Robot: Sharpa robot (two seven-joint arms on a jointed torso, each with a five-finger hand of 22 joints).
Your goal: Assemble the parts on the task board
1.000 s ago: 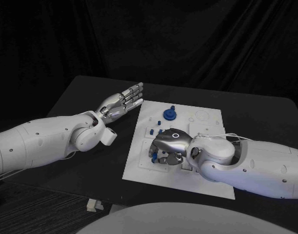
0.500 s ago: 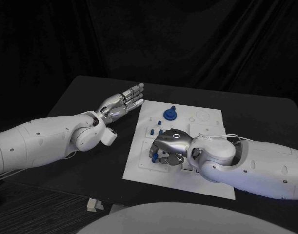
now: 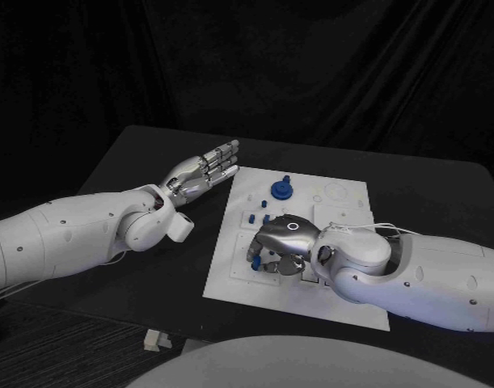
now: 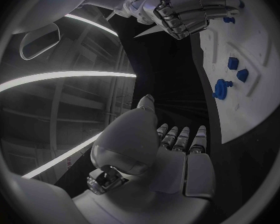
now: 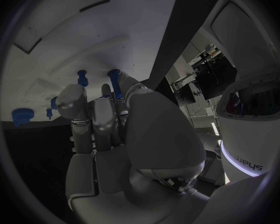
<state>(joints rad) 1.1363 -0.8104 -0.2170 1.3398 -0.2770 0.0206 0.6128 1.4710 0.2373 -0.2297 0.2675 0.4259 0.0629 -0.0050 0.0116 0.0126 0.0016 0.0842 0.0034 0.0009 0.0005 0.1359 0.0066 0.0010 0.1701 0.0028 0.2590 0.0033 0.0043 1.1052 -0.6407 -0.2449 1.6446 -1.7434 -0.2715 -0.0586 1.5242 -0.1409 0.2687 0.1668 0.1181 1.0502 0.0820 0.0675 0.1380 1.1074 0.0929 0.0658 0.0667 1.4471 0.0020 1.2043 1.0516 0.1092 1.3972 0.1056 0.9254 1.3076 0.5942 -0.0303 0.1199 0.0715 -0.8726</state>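
Looks barely halfway: the task board (image 3: 334, 242) sits mid-frame on the surface, several blue parts (image 3: 280, 191) loose on its upper half. Right hand (image 3: 280, 242) is curled over the lower-left parts, can't tell if it's holding one; left hand (image 3: 204, 170) hovers, fingers apart, empty.

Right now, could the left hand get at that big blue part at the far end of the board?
Probably yes: the left hand hovers open beside the board, nothing between it and the part.

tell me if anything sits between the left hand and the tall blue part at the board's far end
Nothing visible does. The left hand hovers open over bare table beside the task board, apart from the tall blue part.
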